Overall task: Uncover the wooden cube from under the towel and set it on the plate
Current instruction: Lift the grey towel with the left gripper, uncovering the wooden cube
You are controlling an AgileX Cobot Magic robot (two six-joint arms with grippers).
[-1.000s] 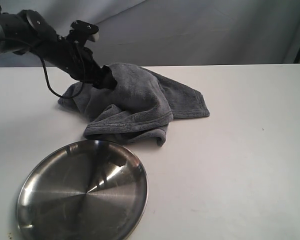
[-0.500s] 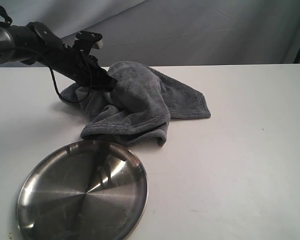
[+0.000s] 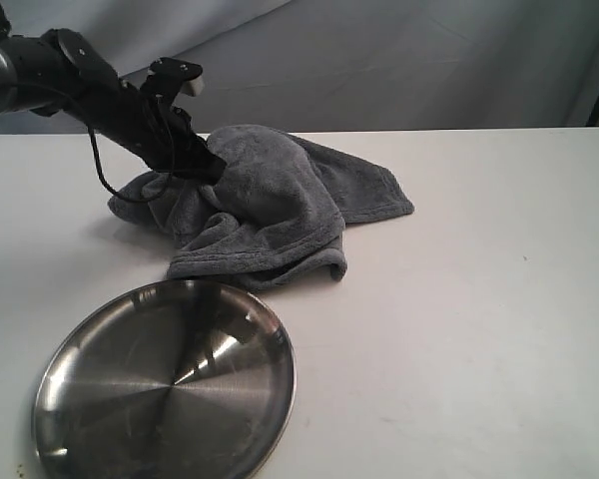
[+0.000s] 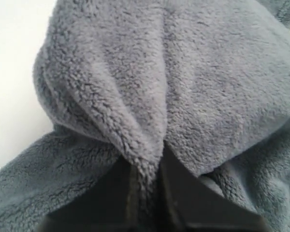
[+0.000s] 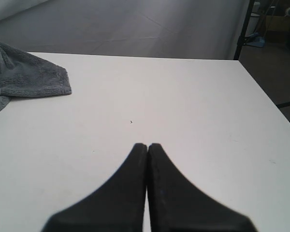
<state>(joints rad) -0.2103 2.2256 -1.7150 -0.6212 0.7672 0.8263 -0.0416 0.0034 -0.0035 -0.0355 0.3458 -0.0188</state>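
The dark grey plush towel (image 3: 280, 205) lies bunched at the back of the white table, raised into a peak on its left side. My left gripper (image 3: 212, 165) is shut on that peak; in the left wrist view a fold of the towel (image 4: 150, 96) is pinched between the black fingers (image 4: 179, 193). The steel plate (image 3: 165, 384) sits at the front left, with nothing on it. The wooden cube is hidden. My right gripper (image 5: 148, 145) is shut with nothing in it, above bare table, and the towel's corner (image 5: 34, 77) lies off to its side.
The white table (image 3: 459, 329) ends at a grey backdrop behind. Its far edge and corner (image 5: 234, 60) show in the right wrist view, with a dark stand (image 5: 244, 29) beyond.
The left gripper has shifted slightly and closed on the towel. The towel's folds have moved a little, its front edge lying differently. The plate has not moved.
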